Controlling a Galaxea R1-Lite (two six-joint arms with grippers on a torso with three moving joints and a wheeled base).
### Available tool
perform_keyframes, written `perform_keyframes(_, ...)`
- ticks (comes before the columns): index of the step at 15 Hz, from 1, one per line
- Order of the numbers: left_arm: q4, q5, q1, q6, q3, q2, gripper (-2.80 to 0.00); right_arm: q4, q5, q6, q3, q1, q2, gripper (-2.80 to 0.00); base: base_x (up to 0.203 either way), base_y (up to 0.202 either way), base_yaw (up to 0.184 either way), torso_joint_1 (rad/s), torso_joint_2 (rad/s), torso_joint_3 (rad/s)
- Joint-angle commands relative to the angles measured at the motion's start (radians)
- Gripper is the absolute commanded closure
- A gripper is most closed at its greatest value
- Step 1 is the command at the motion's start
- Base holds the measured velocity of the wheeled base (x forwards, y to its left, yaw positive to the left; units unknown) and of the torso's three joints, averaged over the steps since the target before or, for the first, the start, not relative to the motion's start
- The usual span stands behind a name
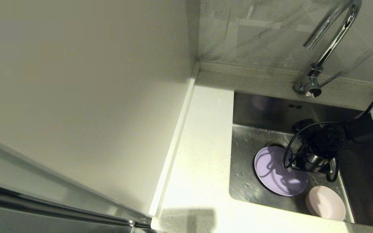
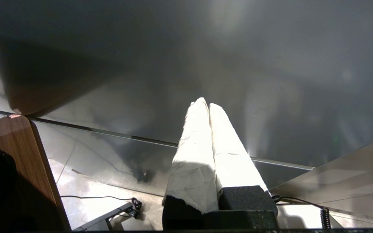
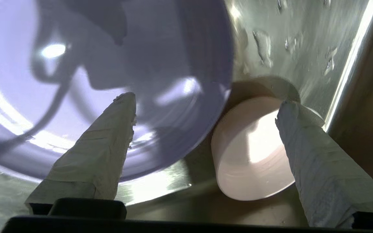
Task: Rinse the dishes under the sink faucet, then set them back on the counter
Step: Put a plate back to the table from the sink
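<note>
A flat lavender plate (image 1: 278,173) lies on the floor of the steel sink (image 1: 248,142), partly over the drain. A pale pink bowl (image 1: 325,203) sits in the sink's near right corner, close beside the plate. My right gripper (image 1: 314,161) hangs low in the basin above the plate's right edge. In the right wrist view it (image 3: 206,102) is open and empty, one finger (image 3: 99,152) over the plate (image 3: 108,64) and the other (image 3: 319,161) beside the bowl (image 3: 251,155). The chrome faucet (image 1: 330,42) arches at the back right. My left gripper (image 2: 206,103) is shut, parked away from the sink.
The white counter (image 1: 202,145) runs along the sink's left side, with a raised strip (image 1: 176,136) against a pale side panel. Water drops lie on the sink floor (image 1: 243,181). A wooden board (image 2: 18,155) and floor cables show below the left arm.
</note>
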Motion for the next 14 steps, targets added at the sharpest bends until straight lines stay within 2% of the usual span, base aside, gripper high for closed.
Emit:
perform_keyframes(1, -0.001, 0.0, -0.001, 0.0, 0.003, 0.0, 0.0, -0.001, 0.008, 0.0, -0.006, -0.009, 0.011, -2.8, 0.0, 0.0, 0.0, 0.0, 0.0, 0.0)
perform_keyframes(5, -0.001, 0.0, -0.001, 0.0, 0.003, 0.0, 0.0, -0.109, 0.011, -0.011, -0.055, -0.009, 0.019, -2.8, 0.0, 0.0, 0.0, 0.0, 0.0, 0.0)
perform_keyframes(7, -0.001, 0.0, 0.0, 0.0, 0.003, 0.0, 0.0, -0.182, 0.007, -0.049, -0.055, -0.009, 0.027, -2.8, 0.0, 0.0, 0.0, 0.0, 0.0, 0.0)
perform_keyframes(14, -0.001, 0.0, 0.0, 0.0, 0.003, 0.0, 0.0, -0.219, 0.009, -0.059, -0.115, -0.009, 0.077, -2.8, 0.0, 0.0, 0.0, 0.0, 0.0, 0.0)
